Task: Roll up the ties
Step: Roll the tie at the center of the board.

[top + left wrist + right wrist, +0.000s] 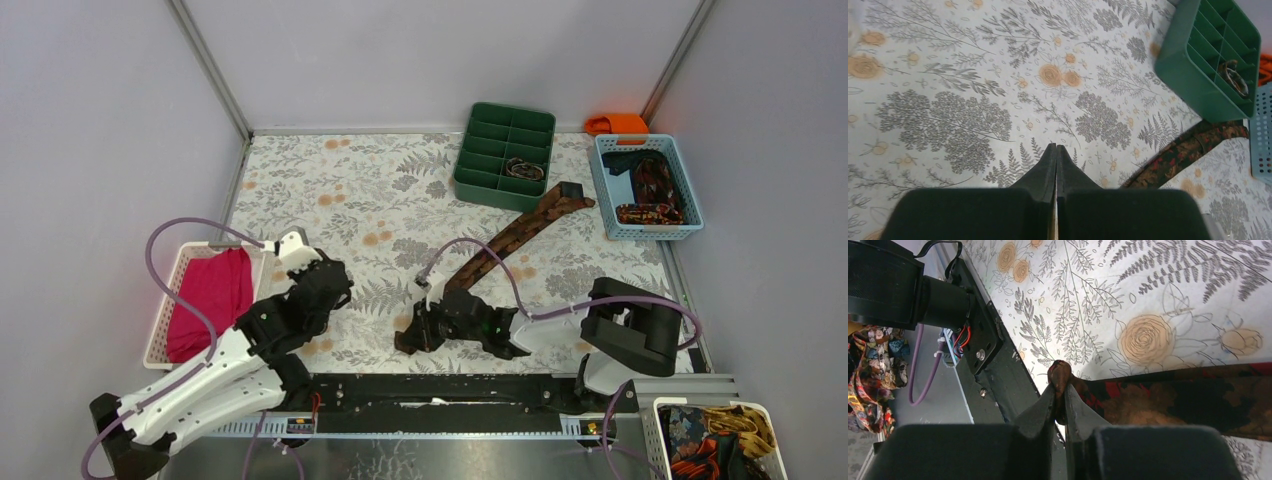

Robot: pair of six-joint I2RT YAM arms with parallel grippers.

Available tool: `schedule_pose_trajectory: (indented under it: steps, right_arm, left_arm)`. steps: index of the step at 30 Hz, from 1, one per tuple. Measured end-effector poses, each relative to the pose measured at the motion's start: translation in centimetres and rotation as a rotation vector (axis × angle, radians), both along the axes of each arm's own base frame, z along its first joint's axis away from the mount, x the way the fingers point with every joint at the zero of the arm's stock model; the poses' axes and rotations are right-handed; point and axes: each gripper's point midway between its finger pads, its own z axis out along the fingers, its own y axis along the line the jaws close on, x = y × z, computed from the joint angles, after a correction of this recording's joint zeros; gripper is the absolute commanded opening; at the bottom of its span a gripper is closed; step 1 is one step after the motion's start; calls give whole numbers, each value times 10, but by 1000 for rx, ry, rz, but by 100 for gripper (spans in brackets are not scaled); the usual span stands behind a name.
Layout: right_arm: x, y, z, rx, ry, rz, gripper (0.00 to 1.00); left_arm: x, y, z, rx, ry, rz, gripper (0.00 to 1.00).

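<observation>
Worktop: a floral-printed worktop (330,180) with your two arms mounted on a black rail (450,395) at its near edge.
Tie: one dark red-black tie (500,245) with small orange-tan markings lies stretched out on the worktop, right of centre.
Tie's long axis: diagonal. The near end sits close to the rail at centre, and the far end points away to the right, stopping just beside the near right corner of the green tray (480,190).
Right tool: your right tool (1059,392) is nearly closed and pinches the bunched near tip of the tie between its fingers, low over the worktop.
Left tool: your left tool (1055,149) is fully closed with its fingers pressed together. It holds nothing and hangs over bare worktop, left of the tie and apart from it.
Green tray: divided into compartments; one on the right side holds a rolled tie (523,168).
Blue basket: the blue basket (648,236) stands at the far right with bundled ties (655,190) inside; an orange cloth (618,123) lies behind it.
Left white basket: the left white basket (160,310) holds a magenta cloth (210,295).
Right white basket: the right white basket (660,405), off the near right corner, holds a heap of ties (715,445).
</observation>
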Motion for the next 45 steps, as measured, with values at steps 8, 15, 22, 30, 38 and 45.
schedule_pose_trajectory:
  steps: [8, 15, 22, 30, 38, 45]
  right_arm:
    - [18, -22, -2, 7, 12, -108, 0]
    - [40, -39, -11, -15, 28, -187, 0]
    - [49, -50, -22, -70, 13, -232, 7]
    - [59, -62, -34, -188, -23, -263, 41]
    - [64, -63, -33, -218, -65, -257, 48]
    - [65, -65, -13, -207, -103, -240, 54]
  left_arm:
    - [5, -24, -14, -17, 2, -97, 0]
    - [9, -46, -16, -30, -9, -181, 0]
    - [8, -74, -35, -23, 14, -281, 0]
    - [-5, -99, -72, -11, 77, -389, 0]
    - [-27, -123, -88, -36, 81, -509, 0]
    - [-30, -124, -102, -31, 108, -508, 0]
